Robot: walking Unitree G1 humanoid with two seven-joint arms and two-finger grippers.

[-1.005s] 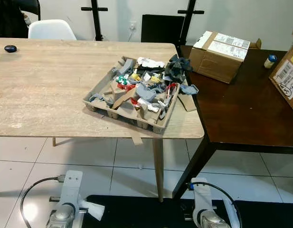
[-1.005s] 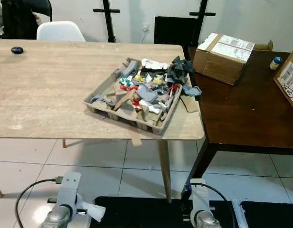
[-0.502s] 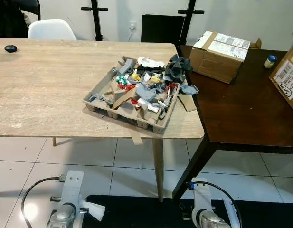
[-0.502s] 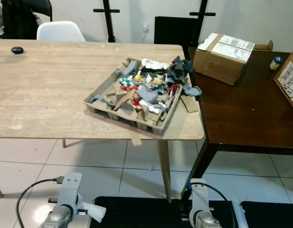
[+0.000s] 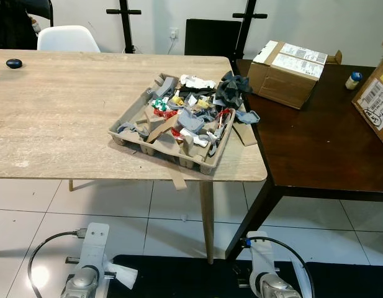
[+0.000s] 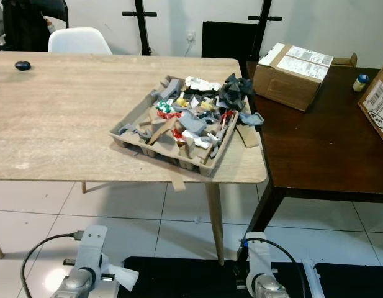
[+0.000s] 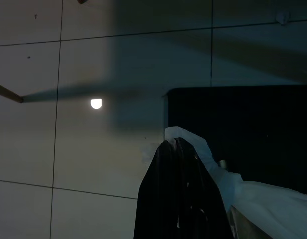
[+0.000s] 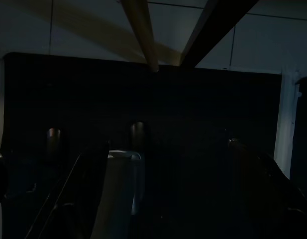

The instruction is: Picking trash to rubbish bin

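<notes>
Trash fills tray on light wooden table.

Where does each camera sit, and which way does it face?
Left eye, right eye: head, looking down at the pulp tray of trash on the light wooden table; both arms low.
Left wrist: faces floor tiles; left gripper fingers hold white plastic.
Right wrist: dark; faces black mat and table legs.
Shared: the mat.

Head views bright and sharp; wrist views dark, shadowed.
</notes>
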